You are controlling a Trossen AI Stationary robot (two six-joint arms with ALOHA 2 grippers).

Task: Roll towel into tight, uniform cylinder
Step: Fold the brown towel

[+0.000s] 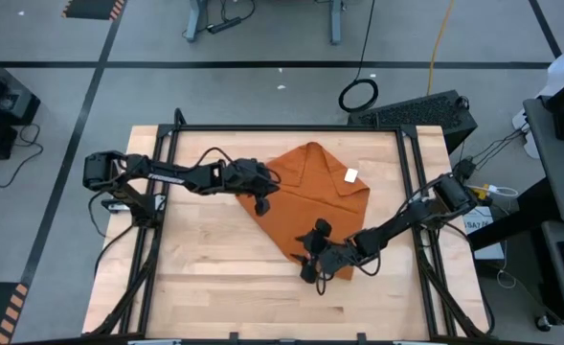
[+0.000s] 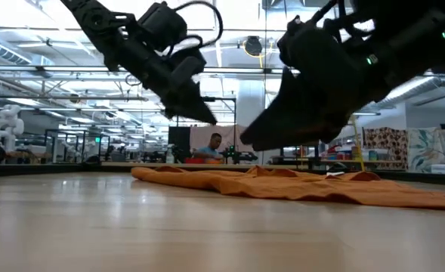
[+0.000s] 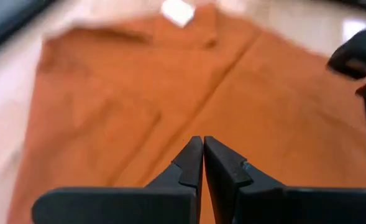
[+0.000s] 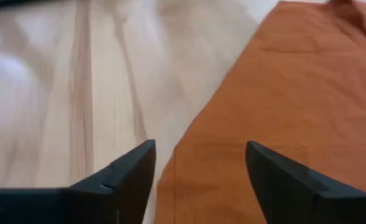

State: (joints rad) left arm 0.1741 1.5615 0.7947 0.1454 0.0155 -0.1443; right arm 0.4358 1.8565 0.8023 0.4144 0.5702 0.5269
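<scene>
The towel [image 1: 312,206] lies flat and partly folded on the wooden table [image 1: 205,278], bare wood open along its near side. The left gripper [image 1: 261,195] hovers at its left edge, fingers pressed together, empty. The right gripper [image 1: 312,257] hangs over the near corner, fingers spread. The white tag [image 1: 350,175] is blurred.

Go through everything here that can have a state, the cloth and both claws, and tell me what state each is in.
towel: lying flat and spread on the wooden table, not rolled, one edge folded over, white tag facing up.
left claw: shut, empty, raised just above the towel's left part.
right claw: open, empty, over the towel's near edge, one finger above the cloth and the other above bare wood.
</scene>
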